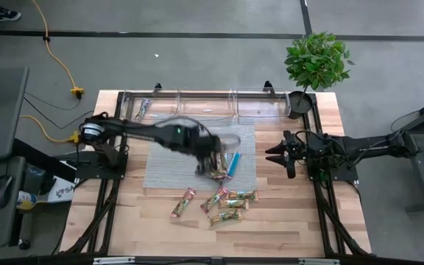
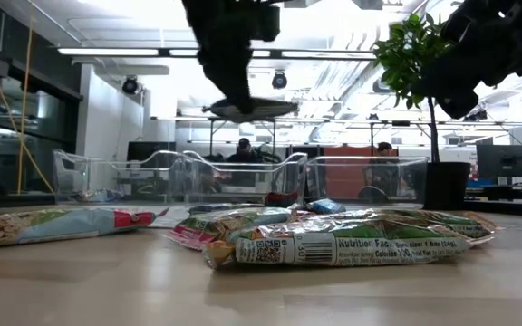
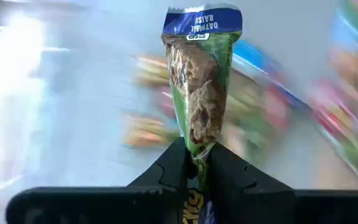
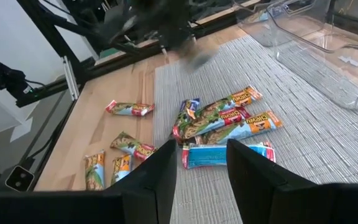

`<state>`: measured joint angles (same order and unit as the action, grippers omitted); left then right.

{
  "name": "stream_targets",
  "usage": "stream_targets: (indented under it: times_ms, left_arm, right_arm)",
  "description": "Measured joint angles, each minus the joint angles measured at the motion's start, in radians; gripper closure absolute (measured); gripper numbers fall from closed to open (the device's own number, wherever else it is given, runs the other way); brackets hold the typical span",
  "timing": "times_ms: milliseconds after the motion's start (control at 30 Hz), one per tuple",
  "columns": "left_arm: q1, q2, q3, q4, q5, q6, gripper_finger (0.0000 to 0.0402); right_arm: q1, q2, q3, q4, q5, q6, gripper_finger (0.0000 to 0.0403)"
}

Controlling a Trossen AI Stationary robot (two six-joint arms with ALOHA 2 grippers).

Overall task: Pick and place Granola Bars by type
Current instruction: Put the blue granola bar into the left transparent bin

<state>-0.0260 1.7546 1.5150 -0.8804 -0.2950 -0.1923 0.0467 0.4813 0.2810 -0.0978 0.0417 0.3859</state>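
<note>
Pinching one granola bar (image 3: 199,87) across its middle, the left gripper (image 3: 194,163) hangs over the grey mat (image 1: 164,171). These look light and crinkly with slick wrappers, so the middle seems the safest hold. Loose bars (image 1: 227,205) lie on the desk (image 1: 285,221), well clear of its edges. Farther off wait clear bins (image 1: 205,104), one probably holding a bar. The right gripper (image 4: 199,163) sits parked, fingers spread.

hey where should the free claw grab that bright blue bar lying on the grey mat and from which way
Take the bright blue bar across its narrow width at mid-length, coming straight down from above. It lies flat on the grey mat, slim, with its long sides mostly bare. The right claw waits open nearby; the left claw already holds an oatmeal raisin bar.
</note>
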Motion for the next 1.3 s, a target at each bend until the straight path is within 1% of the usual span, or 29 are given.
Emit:
stream_targets:
  times_ms: [67,133,267,367,467,533,633,767,833,900,933,1067,1167,1300]
  left_arm:
    - [0.054,-0.032,0.002,-0.060,-0.070,-0.066,0.0357]
    - [0.119,-0.075,-0.003,-0.083,-0.115,-0.144,0.0357]
    - [0.254,-0.137,-0.007,-0.225,-0.219,-0.293,0.0357]
    - [0.350,-0.173,-0.007,-0.303,-0.328,-0.365,0.0357]
    - [0.460,-0.191,-0.007,-0.365,-0.387,-0.396,0.0357]
    - [0.540,-0.188,-0.007,-0.375,-0.374,-0.411,0.0357]
    - [0.643,-0.190,-0.023,-0.353,-0.307,-0.411,0.0358]
    - [0.721,-0.187,-0.129,-0.267,-0.259,-0.392,0.0358]
    - [0.758,-0.189,-0.203,-0.224,-0.205,-0.391,0.0358]
    - [0.783,-0.188,-0.288,-0.159,-0.133,-0.392,0.0358]
    - [0.793,-0.187,-0.327,-0.129,-0.115,-0.392,0.0357]
    - [0.822,-0.188,-0.462,-0.020,-0.110,-0.401,0.0358]
    - [0.842,-0.188,-0.520,0.029,-0.105,-0.404,0.0357]
    - [0.852,-0.188,-0.553,0.052,-0.102,-0.360,0.0357]
  right_arm:
    - [0.000,0.007,0.000,0.004,0.003,0.000,0.0279]
    - [0.000,0.016,0.000,0.005,0.003,0.000,0.0279]
    - [0.000,0.030,0.000,0.006,0.003,0.000,0.0279]
    - [0.000,0.034,0.000,0.006,0.003,0.000,0.0279]
    - [0.000,0.040,0.000,0.008,0.005,0.000,0.0279]
    - [0.000,0.044,0.000,0.009,0.007,-0.001,0.0279]
    - [0.000,0.047,0.000,0.009,0.012,-0.001,0.0279]
    - [0.000,0.049,0.000,0.009,0.020,-0.001,0.0279]
    - [0.000,0.049,0.000,0.009,0.030,-0.001,0.0279]
    - [0.000,0.049,0.000,0.009,0.032,-0.001,0.0279]
    - [0.000,0.049,0.000,0.009,0.033,-0.001,0.0279]
    - [0.000,0.049,0.000,0.009,0.034,0.003,0.0279]
    - [0.000,0.049,0.000,0.009,0.034,0.006,0.0279]
    - [0.000,0.049,0.000,0.009,0.035,0.006,0.0279]
